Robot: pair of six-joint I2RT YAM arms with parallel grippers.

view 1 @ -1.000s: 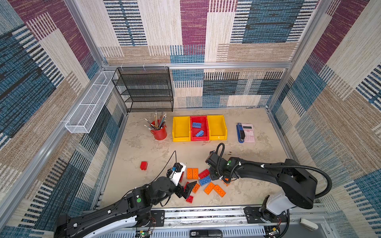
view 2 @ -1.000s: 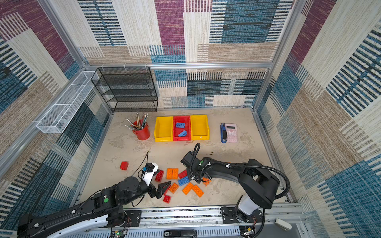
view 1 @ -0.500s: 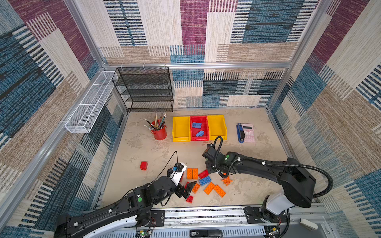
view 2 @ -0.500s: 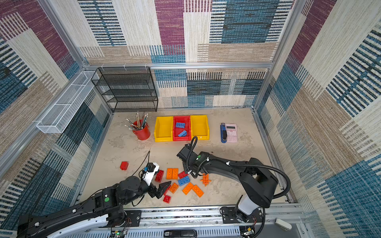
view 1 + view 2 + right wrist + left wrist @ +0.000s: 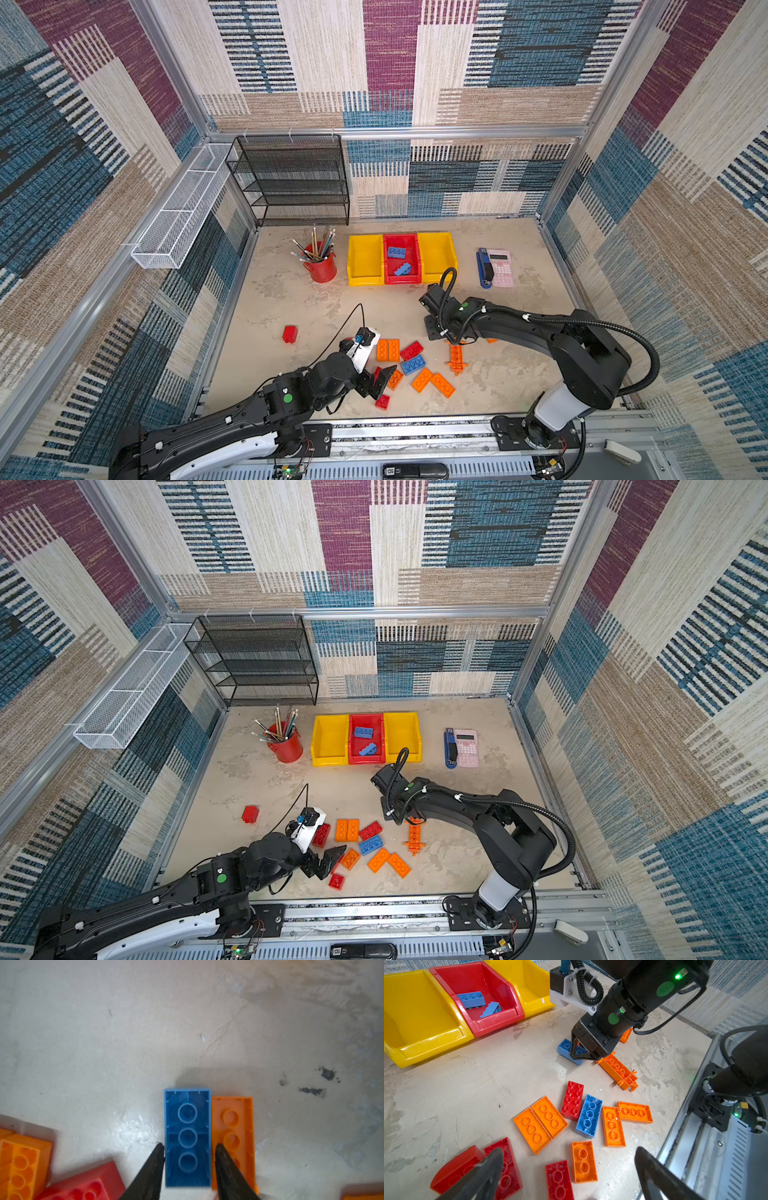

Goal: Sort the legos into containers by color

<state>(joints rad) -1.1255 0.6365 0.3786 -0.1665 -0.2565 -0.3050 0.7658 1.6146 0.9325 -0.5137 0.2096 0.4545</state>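
Right gripper (image 5: 189,1144) clamped on long sides of blue brick (image 5: 187,1118), frame's lower centre; likely light, stiff, slick; left gripper (image 5: 568,1149) gapes wide.

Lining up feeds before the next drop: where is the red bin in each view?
In a top view: red bin at the back, middle of three bins.
In a top view: red bin, same spot.
Left wrist: red bin beyond the loose bricks, blue bricks inside.
Right wrist: not in it.
Landmark: yellow bins flanking it.
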